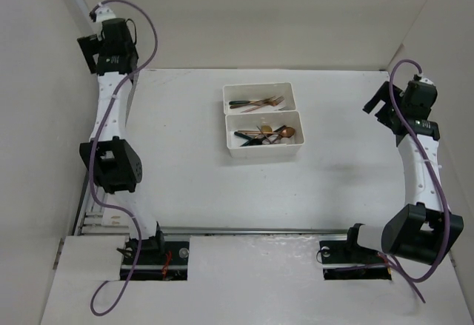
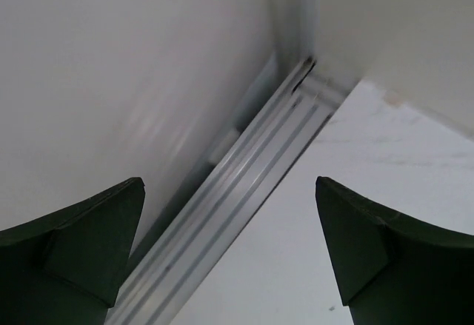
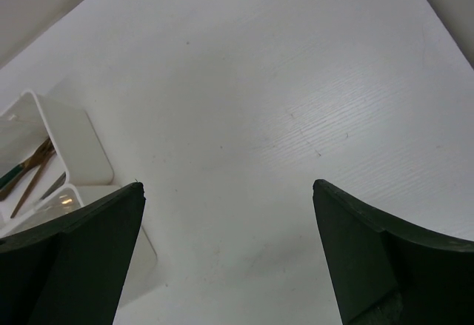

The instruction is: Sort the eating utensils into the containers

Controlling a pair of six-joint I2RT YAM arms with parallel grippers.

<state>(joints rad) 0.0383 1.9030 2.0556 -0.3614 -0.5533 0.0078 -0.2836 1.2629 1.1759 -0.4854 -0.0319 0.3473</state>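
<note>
The far bin (image 1: 258,86) and the near bin (image 1: 265,152), both white, sat touching, long side to long side, just past the middle of the table (image 1: 185,177) in the overhead view. The far bin held copper forks (image 1: 268,103) and one dark-handled piece, lying lengthwise. The near bin held a loose heap of spoons (image 1: 275,133), some with gold bowls and some with dark handles. Every utensil we could make out lay inside one bin or the other.

The left gripper (image 2: 228,186) hung at the far left corner of the workspace, well apart from the bins. Its two dark fingers (image 2: 74,251) were spread wide above an aluminium rail (image 2: 285,125) that ran along the foot of the side wall (image 2: 111,81). The right gripper (image 3: 227,186) hung near the table's right edge, its fingers likewise spread wide, with white tabletop showing between them.

In the right wrist view, one bin's rounded corner showed at the left with copper handles inside. A second bin was half hidden behind the left finger, and we could not tell from that view which bin was which.
</note>
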